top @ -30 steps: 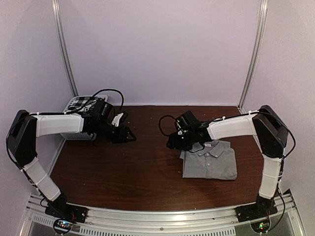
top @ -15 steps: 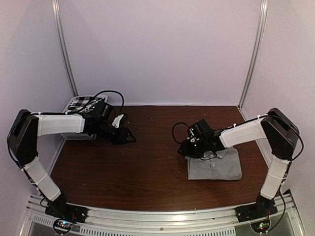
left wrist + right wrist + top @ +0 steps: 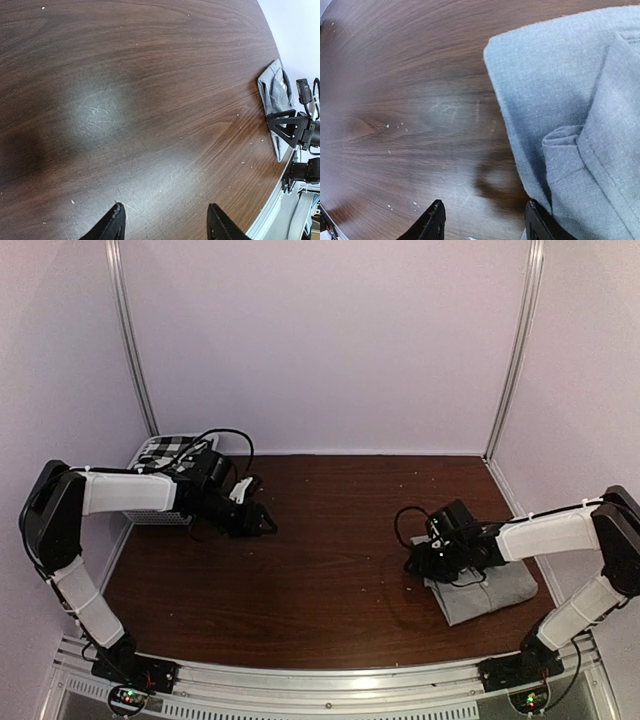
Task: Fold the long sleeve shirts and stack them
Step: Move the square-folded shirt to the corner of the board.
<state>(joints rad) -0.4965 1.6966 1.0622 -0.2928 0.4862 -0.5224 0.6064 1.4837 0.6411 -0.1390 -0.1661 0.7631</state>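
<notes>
- I saw the light grey shirt (image 3: pixel 492 592) folded into a compact bundle at the table's (image 3: pixel 320 580) 4 o'clock, near the right edge.
- The right gripper (image 3: pixel 420 562) sat low at the bundle's 10 o'clock corner. Its fingers (image 3: pixel 434 222) were spread with only wood between them, one tip just beside the cloth.
- The left gripper (image 3: pixel 262 523) hovered over bare wood toward 9 o'clock, fingers apart and holding nothing.
- The checked shirt (image 3: pixel 165 450) lay in the white basket (image 3: pixel 158 517) at 10 o'clock.
</notes>
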